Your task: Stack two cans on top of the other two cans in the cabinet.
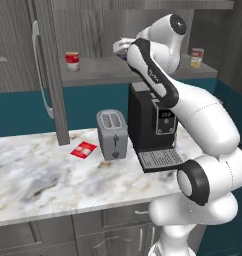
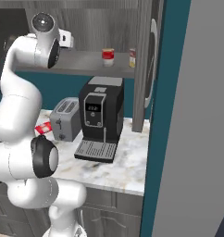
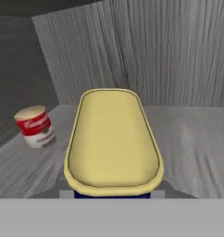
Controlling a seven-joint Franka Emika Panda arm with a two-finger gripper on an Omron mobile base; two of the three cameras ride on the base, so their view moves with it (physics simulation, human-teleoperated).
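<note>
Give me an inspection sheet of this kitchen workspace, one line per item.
Surface: white-grey marbled counter, no spills seen.
Job's things: red can with a white band stands on the grey shelf board of the grey wood-grain cabinet; pale cream can at the shelf's other end; dark blue can with yellow rim in the gripper.
Clutter: grey toaster, black coffee machine, red packet.
Grippers: gripper shut on the blue can, over the shelf.
Cables: nothing seen.
Surroundings: teal wall, grey drawers.
</note>
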